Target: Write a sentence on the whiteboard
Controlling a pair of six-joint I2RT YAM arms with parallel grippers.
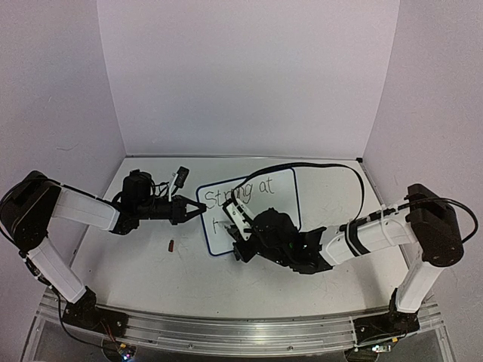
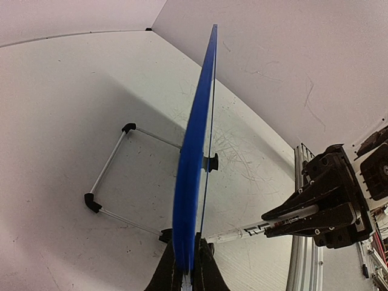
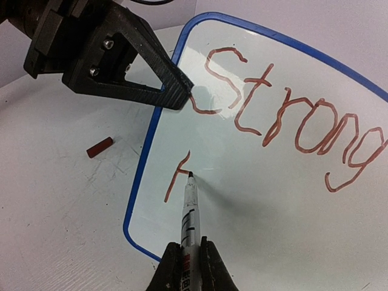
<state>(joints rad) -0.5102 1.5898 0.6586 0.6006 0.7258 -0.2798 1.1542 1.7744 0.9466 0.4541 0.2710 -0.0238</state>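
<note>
**Overhead view.** The whiteboard [image 1: 287, 202] sits mid-worktop [image 1: 136, 264], between the two arms. The left end effector [image 1: 198, 213] meets its left edge. The right end effector [image 1: 241, 235] lies over its lower middle. The sentence [image 1: 249, 194] so far reads "Strong at" on the top line, with one stroke begun below.

**Left wrist view.** The whiteboard [image 2: 191, 170] appears edge-on, its blue rim rising from the left end effector [image 2: 188, 267], which is closed on that rim. A wire stand [image 2: 109, 170] lies on the worktop behind the board. On the writing side, the right end effector [image 2: 285, 215] holds a white marker [image 2: 242, 230] pointed at the board.

**Right wrist view.** The right end effector [image 3: 188, 264] is clamped on the marker [image 3: 190, 206]. The marker's tip touches the whiteboard [image 3: 273, 200] just beside a slanted stroke on the second line. "Strong" [image 3: 285, 115] runs above in reddish-brown letters. The left end effector [image 3: 176, 97] pinches the board's left edge beside the "S". A small red piece [image 3: 100, 147] lies on the worktop [image 3: 54, 212] left of the board, apart from it.
</note>
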